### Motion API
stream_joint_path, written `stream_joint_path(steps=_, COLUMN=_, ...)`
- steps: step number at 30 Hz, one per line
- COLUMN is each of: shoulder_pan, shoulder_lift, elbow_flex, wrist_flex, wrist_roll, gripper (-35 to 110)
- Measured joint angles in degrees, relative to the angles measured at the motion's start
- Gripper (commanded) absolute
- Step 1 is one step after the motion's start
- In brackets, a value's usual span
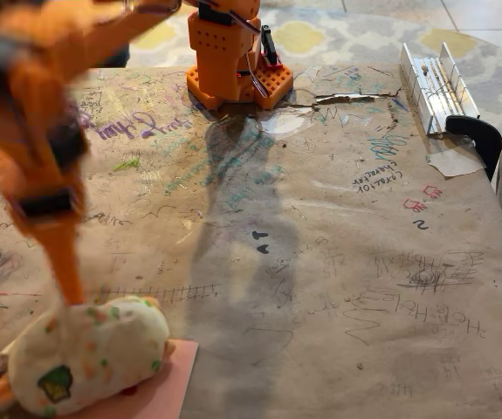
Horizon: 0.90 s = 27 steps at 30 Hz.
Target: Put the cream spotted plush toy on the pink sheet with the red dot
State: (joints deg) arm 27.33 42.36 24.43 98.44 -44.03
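gripper [69, 292]: finger spread unclear, tip on cream spotted plush toy [85, 353] | toy on pink sheet [168, 388] | table [338, 288] scribble: "2"

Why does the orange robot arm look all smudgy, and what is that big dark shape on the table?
In the fixed view, the orange arm sits close to the camera and looks blurred; its end effector is too smeared to read. The cream spotted plush toy on the pink sheet is soft too. The dark shape is the arm's shadow across the scribbled table, which looks sharper.
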Motion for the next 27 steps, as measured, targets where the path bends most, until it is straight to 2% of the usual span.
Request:
stream_joint_path(steps=2, shoulder_pan=-2.11, shoulder_lift=8.17, elbow_flex=-4.31, wrist_flex=-2.2, wrist_roll=-0.53, gripper=47)
stream_joint_path(steps=5, shoulder_pan=-8.88, shoulder_lift=25.4, elbow_flex=8.88, wrist_flex=-12.83, wrist_roll=0.53, gripper=47)
stream_joint_path(steps=10, shoulder_pan=-23.91, shoulder_lift=54.67, elbow_flex=49.92, wrist_flex=-25.31, wrist_roll=5.01, gripper=47)
stream_joint_path(steps=16, shoulder_pan=-28.92, shoulder_lift=92.99, elbow_flex=107.23, wrist_flex=-36.3, wrist_roll=0.88, gripper=45)
stream_joint_path(steps=18, shoulder_pan=-28.48, shoulder_lift=102.83, elbow_flex=125.42, wrist_flex=-36.83, wrist_roll=-3.16, gripper=45)
stream_joint_path(steps=20, shoulder_pan=-28.83, shoulder_lift=111.36, elbow_flex=136.85, wrist_flex=-36.74, wrist_roll=-7.82, gripper=44)
stream_joint_path(steps=24, shoulder_pan=-29.88, shoulder_lift=127.62, elbow_flex=146.69, wrist_flex=-34.8, wrist_roll=-13.27, gripper=44)
stream_joint_path(steps=27, shoulder_pan=-30.85, shoulder_lift=142.82, elbow_flex=151.35, wrist_flex=-27.95, wrist_roll=-16.35, gripper=41)
